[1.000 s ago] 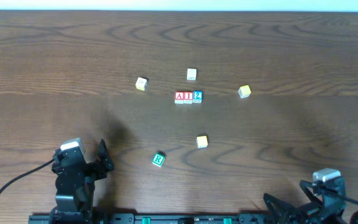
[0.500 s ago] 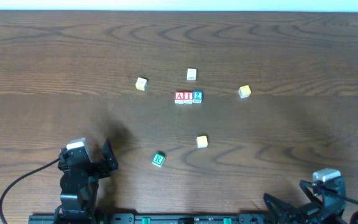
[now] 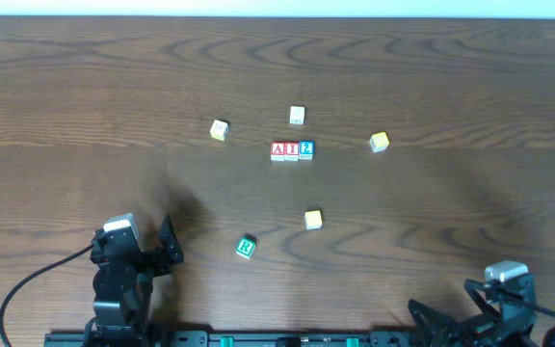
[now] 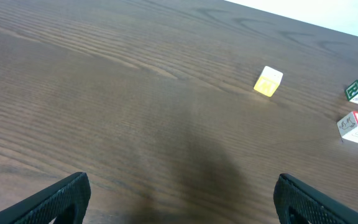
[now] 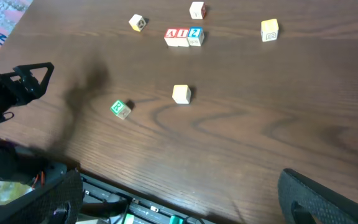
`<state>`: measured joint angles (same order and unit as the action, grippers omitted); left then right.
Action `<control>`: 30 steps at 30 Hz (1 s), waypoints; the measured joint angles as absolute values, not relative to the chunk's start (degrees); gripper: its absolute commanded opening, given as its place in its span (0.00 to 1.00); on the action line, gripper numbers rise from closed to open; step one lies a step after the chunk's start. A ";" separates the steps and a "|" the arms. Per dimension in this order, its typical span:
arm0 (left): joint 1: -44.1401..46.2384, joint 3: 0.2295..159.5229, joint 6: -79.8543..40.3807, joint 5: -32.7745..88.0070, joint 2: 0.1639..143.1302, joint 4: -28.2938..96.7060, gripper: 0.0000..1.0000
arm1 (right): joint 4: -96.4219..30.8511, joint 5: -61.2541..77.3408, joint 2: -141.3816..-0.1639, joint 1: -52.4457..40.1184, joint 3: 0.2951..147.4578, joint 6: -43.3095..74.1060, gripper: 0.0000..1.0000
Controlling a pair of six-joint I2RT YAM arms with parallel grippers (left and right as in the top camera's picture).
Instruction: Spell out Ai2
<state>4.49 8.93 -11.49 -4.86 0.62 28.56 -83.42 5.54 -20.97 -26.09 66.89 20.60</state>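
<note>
Left gripper (image 4: 180,185) and right gripper (image 5: 179,179) are being held spread, empty, at the front edge, since A cube (image 3: 277,149), I cube (image 3: 291,149), 2 cube (image 3: 305,148) look spelled.

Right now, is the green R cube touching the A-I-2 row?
No, the green R cube lies alone, apart from the A cube, I cube and 2 cube.
</note>
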 measured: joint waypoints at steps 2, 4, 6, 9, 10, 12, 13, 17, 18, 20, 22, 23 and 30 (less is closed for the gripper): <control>4.49 8.93 -11.51 -4.86 0.62 28.56 0.95 | -83.42 5.54 -20.97 -26.09 66.89 20.60 0.99; 4.49 8.93 -11.49 -4.86 0.62 28.56 0.95 | -83.42 5.54 -20.97 -26.09 66.89 20.60 0.99; 4.49 8.93 -11.49 -4.86 0.62 28.56 0.95 | -83.42 5.54 -20.97 -26.09 66.89 20.60 0.99; 4.49 8.93 -11.49 -4.86 0.62 28.56 0.96 | -83.50 4.54 -20.97 -26.09 66.89 19.64 0.99; 4.49 8.93 -11.49 -4.86 0.62 28.53 0.95 | -83.24 3.79 -20.97 -26.06 66.89 19.25 0.99; 4.49 8.93 -11.51 -4.84 0.62 28.53 0.95 | -81.06 1.63 -20.95 -25.76 66.85 18.26 0.99; 4.49 8.93 -11.49 -4.84 0.62 28.51 0.95 | -78.81 0.89 -20.86 -25.06 66.63 17.43 0.99; 4.49 8.93 -11.49 -4.82 0.62 28.47 0.95 | -67.94 0.16 -18.81 -17.17 62.46 9.67 0.99; 4.49 8.91 -11.49 -4.75 0.62 28.49 0.95 | -65.91 0.47 -18.09 -15.38 60.90 7.75 0.99; 4.49 8.91 -11.49 -4.67 0.62 28.51 0.96 | -60.49 2.33 -15.68 -10.44 55.18 1.91 0.99; 4.49 8.91 -11.49 -4.67 0.62 28.47 0.95 | -57.28 4.03 -13.93 -7.14 49.58 -2.63 0.99; 4.49 8.91 -11.49 -4.67 0.62 28.36 0.95 | -55.40 4.64 -13.10 -5.85 46.83 -4.27 0.99; 4.49 8.91 -11.51 -4.64 0.62 28.42 0.95 | -49.78 6.44 -5.26 -1.02 29.21 -9.82 0.99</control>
